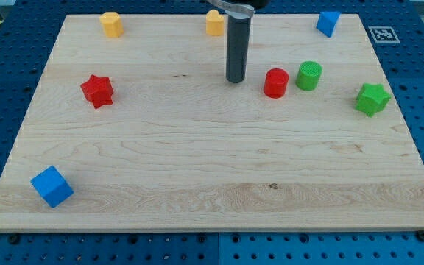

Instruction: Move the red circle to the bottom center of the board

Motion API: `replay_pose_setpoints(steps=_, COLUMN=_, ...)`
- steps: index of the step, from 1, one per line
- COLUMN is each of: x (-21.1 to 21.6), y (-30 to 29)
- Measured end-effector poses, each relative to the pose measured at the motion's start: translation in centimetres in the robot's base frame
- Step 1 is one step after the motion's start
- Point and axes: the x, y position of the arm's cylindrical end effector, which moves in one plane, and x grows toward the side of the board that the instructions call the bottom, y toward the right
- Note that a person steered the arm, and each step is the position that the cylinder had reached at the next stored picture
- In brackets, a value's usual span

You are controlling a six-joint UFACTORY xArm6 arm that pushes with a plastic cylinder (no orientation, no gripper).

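The red circle [276, 83] is a short red cylinder standing on the wooden board [212, 169], right of centre in the upper half. My tip [235, 79] rests on the board just to the left of the red circle, with a small gap between them. A green cylinder [309, 75] stands close to the red circle's right side.
A green star [372, 99] lies at the right. A red star [97, 90] lies at the left. A blue cube [51, 186] sits at the bottom left. Two yellow blocks [111, 23] [214, 23] and a blue block [328, 23] stand along the top edge.
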Motion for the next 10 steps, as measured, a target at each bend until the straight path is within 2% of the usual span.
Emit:
replay_pose_setpoints(steps=2, x=-1.3, y=2.0)
replay_pose_setpoints(steps=5, x=-0.7, y=6.1)
replay_pose_setpoints(steps=10, x=1.2, y=6.3)
